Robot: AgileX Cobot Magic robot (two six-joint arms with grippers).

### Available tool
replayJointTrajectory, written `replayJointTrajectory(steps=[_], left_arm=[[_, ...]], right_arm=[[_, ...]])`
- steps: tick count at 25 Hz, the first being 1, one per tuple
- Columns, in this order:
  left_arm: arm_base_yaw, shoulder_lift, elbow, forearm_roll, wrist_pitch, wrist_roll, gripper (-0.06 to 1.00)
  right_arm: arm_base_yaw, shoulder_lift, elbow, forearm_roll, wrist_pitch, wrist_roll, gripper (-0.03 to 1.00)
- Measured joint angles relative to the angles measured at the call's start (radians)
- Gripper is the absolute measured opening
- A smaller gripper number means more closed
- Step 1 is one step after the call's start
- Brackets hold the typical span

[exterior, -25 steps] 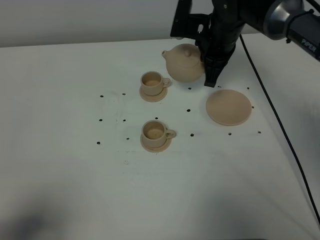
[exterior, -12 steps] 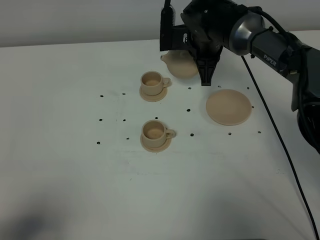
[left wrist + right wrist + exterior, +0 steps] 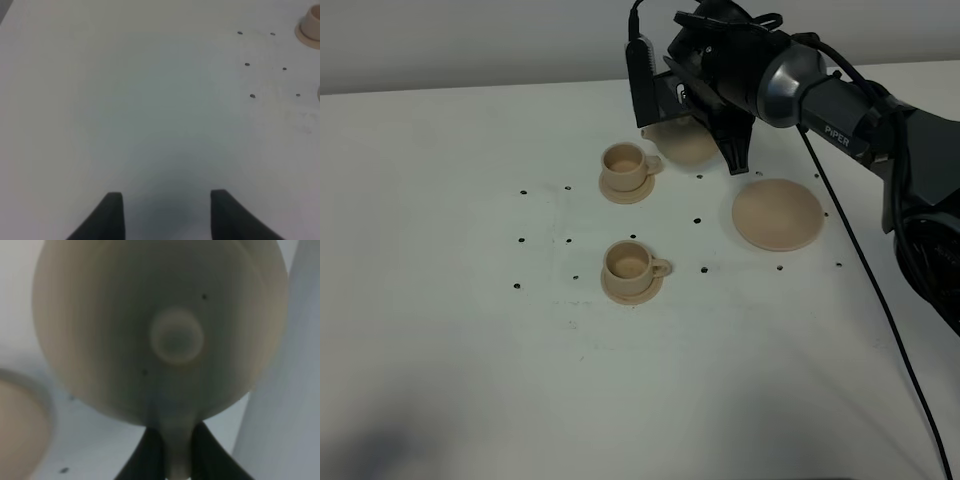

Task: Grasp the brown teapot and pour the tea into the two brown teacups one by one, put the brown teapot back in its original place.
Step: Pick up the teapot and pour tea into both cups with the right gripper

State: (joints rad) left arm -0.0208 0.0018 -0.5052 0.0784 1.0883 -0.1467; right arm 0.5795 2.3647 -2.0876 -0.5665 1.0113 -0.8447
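The brown teapot [image 3: 688,145] is clamped by its loop handle between the closed fingers of the right gripper [image 3: 176,442] and appears to be lifted off the desk [image 3: 440,300]. How far it is tipped cannot be told. The pot's long axis (handle to spout) runs straight out from the gripper, so the spout is at the end farthest from it. Just beyond the spout, and lower, the farther teacup [image 3: 623,160] stands on its small saucer. The spout is in view, just by the cup's rim. The nearer teacup [image 3: 628,262] lies in front of the first, off to one side of the pouring line. The large saucer [image 3: 778,213] lies bare in front of the gripper, on the handle side. The pour is judged to depend on the spout being brought over the farther cup. The left gripper [image 3: 166,196] is held with its fingers apart over bare desk, well away from the pot.
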Motion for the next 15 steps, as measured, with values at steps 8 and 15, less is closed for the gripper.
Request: replayJointTrajectory(steps=[8,15], left_arm=[[0.000,0.000,0.000,0.000,0.000,0.000,0.43],[0.000,0.000,0.000,0.000,0.000,0.000,0.43]], right_arm=[[0.033,0.041,-0.001,-0.131,-0.052,0.018,0.10],[0.057,0.064,-0.001,-0.226,-0.088,0.023,0.10]])
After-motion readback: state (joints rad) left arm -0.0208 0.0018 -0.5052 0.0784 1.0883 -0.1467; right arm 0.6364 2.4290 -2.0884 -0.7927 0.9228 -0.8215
